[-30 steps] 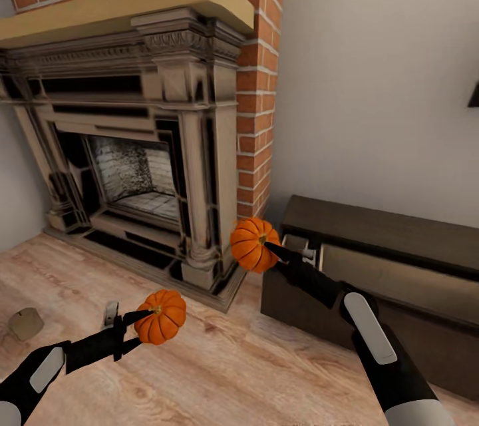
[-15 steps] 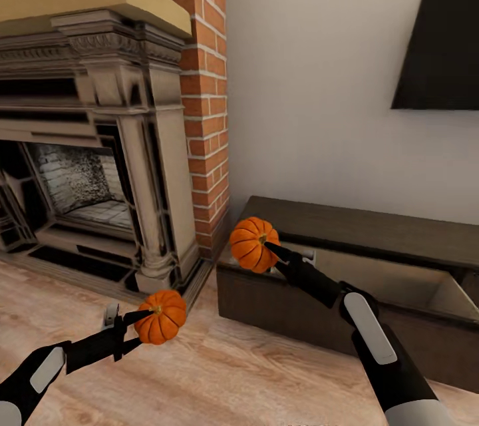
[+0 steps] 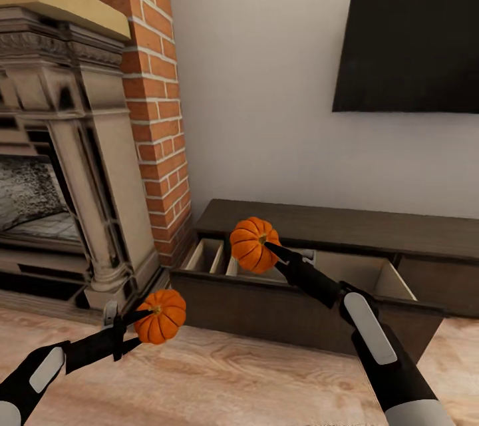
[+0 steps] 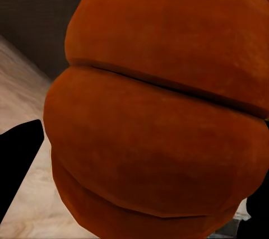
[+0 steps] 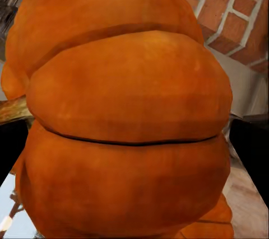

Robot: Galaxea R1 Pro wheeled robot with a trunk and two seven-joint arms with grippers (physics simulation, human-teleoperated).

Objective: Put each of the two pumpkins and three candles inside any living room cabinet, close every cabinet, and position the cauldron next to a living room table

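Two ribbed orange pumpkins are held off the floor. My left gripper (image 3: 146, 314) is shut on one pumpkin (image 3: 160, 316), low over the wooden floor in front of the cabinet's left end. In the left wrist view that pumpkin (image 4: 157, 110) looms close beside a black finger (image 4: 17, 160). My right gripper (image 3: 270, 248) is shut on the other pumpkin (image 3: 250, 243), hanging above the left part of the open drawer (image 3: 346, 273). The right wrist view has this pumpkin (image 5: 123, 116) right up close. The dark-brown cabinet (image 3: 346, 226) stands against the white wall, its wide drawer pulled out and showing pale compartments.
A brick chimney with an ornate fireplace (image 3: 80, 166) stands directly left of the cabinet. A black flat screen (image 3: 409, 46) hangs on the wall above the cabinet. The light wooden floor (image 3: 253, 379) stretches in front of me.
The camera has swung right: the fireplace slid left, the screen and more of the open drawer came into view. Both arms hold their pumpkins in the same pose.
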